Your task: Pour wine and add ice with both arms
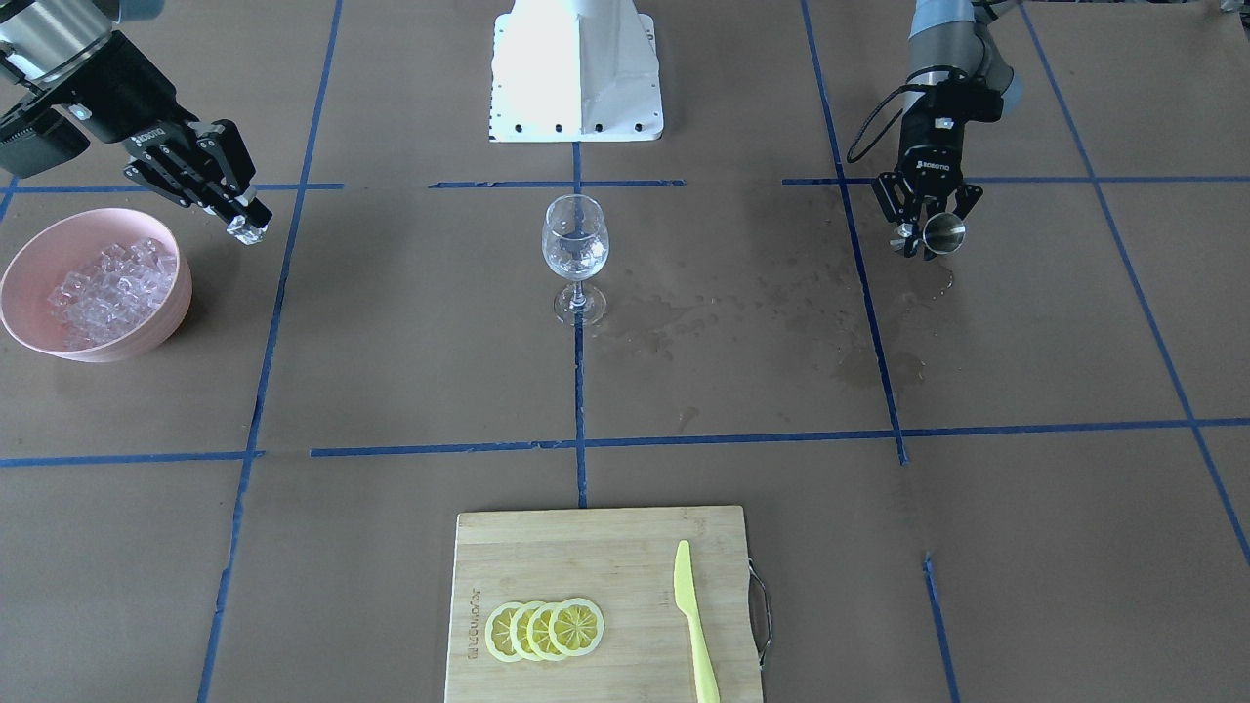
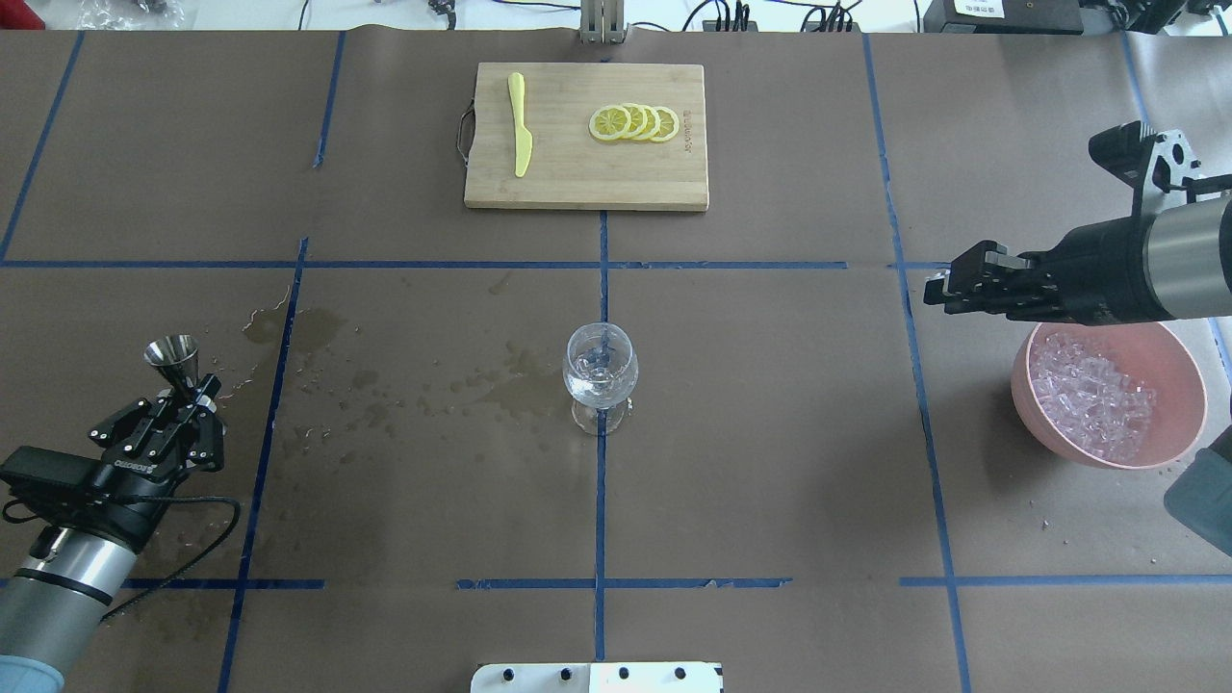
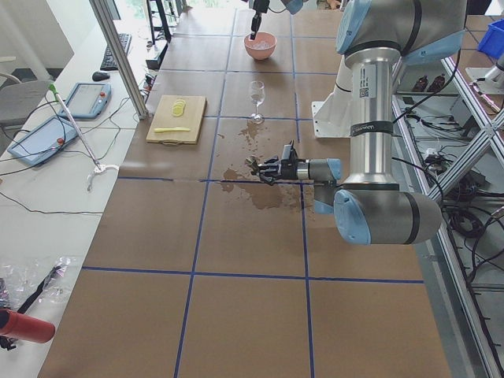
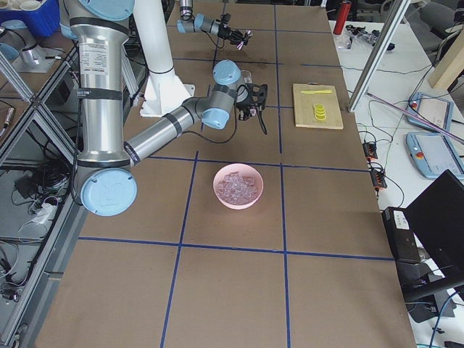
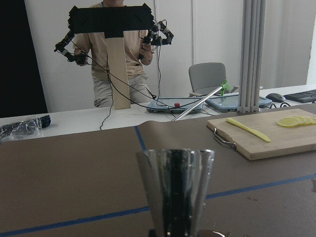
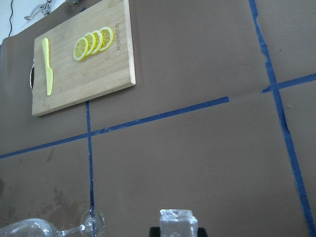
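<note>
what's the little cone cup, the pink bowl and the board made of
Small silvery cone-shaped cup: likely polished steel, with mirror-like streaked reflections. Round pink bowl: probably matte plastic, with even colour and a soft sheen; ceramic is possible. Pale rectangular cutting board: bamboo or wood, with visible strip grain and a printed mark.

Light bright and even, from overhead. Shadows soft: the pink bowl (image 1: 158, 332) throws a faint one on the brown paper (image 1: 391, 342). White base block (image 1: 576, 68) blown out in the front view. Left wrist view: metal cup (image 5: 175, 190) too near the lens, soft, streaked with reflections; white wall (image 5: 217, 29) behind glares. Right wrist view: ice cube (image 6: 177, 219) at the bottom edge blurred; wine glass (image 6: 93, 222) beside it looks stretched, perhaps lens distortion. Side views sharp.
</note>
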You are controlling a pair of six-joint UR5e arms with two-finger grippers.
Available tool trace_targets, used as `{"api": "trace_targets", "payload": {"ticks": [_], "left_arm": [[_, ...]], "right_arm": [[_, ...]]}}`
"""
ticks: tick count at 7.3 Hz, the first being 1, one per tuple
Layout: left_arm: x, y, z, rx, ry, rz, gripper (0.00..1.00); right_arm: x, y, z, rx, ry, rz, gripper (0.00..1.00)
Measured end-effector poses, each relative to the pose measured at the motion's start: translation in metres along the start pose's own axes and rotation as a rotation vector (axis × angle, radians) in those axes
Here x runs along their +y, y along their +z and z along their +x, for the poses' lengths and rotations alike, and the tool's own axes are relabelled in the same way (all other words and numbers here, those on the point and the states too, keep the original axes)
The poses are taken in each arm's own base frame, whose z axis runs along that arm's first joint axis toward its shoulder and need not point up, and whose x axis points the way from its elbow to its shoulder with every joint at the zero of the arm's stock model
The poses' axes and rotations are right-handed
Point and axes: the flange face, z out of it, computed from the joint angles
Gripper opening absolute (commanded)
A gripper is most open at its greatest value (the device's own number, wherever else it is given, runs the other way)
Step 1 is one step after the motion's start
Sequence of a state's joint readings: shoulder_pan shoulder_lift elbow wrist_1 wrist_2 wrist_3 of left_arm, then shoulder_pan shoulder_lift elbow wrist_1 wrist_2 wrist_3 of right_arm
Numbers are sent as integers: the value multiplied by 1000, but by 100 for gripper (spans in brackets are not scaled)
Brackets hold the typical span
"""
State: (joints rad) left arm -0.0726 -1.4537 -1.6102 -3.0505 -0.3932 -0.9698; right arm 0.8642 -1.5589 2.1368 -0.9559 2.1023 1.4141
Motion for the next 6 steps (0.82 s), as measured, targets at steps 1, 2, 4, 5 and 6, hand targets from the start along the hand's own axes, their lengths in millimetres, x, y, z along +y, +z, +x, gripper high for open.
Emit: {"api": "trace_targets", "payload": {"ticks": [1, 2, 4, 5, 6], "left_arm": [[14, 8, 11, -10, -18, 14, 0], [22, 12, 17, -15, -22, 21, 0], [25, 16, 18, -22, -17, 27, 0], [25, 17, 17, -25, -10, 28, 0], [24, 18, 14, -29, -4, 30, 7]], "right_arm": [[1, 1, -13, -23, 18, -4, 0], [3, 2, -27, -46, 37, -9, 0], [6, 4, -44, -73, 56, -18, 0], [7, 6, -48, -79, 56, -22, 0], [9, 7, -50, -82, 54, -25, 0]]}}
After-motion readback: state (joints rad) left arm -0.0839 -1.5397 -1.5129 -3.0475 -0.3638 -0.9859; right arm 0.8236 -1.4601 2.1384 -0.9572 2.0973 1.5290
